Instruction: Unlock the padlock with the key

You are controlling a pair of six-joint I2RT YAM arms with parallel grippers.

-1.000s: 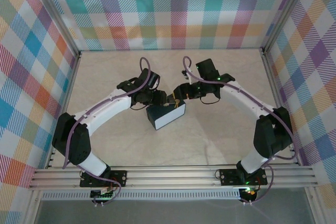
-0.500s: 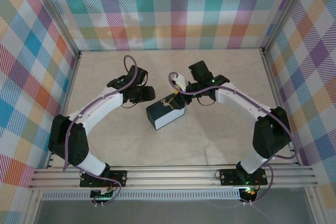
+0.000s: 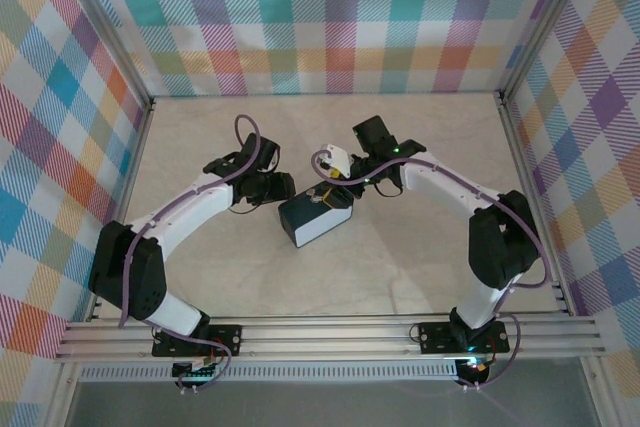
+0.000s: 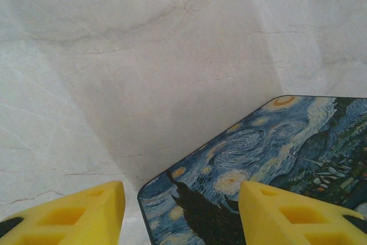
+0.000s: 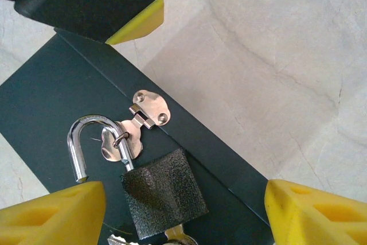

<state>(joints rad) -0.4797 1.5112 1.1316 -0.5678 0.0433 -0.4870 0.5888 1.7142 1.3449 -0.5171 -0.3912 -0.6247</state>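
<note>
**A:** Right wrist: the padlock [image 5: 163,199] hangs from the hasp [image 5: 150,107] of the box [image 5: 51,107], its shackle [image 5: 86,130] free at one end and the key [image 5: 175,233] at its base. Our right gripper [image 5: 183,213] is spread, empty.

**B:** Our left gripper [image 4: 183,213] gapes, empty, by the box. We judge a nudge could not snap the shackle shut.

The left end effector [image 4: 182,216] looked down on the pale, marble-patterned desk [image 4: 114,44], which was crossed by thin grey veins. Its 2 yellow fingers [image 4: 80,213] stood well apart at the bottom edge, 1 at each side, with nothing gripped between them. A box [image 4: 269,159] lay at the lower right, its side painted with dark blue swirls, yellow spots and a dark, flame-like shape. The box's rounded near corner sat in the gap between the 2 fingers as seen from above. A broad, soft grey shadow [image 4: 189,101] covered the desk beside the box's left edge.
</note>
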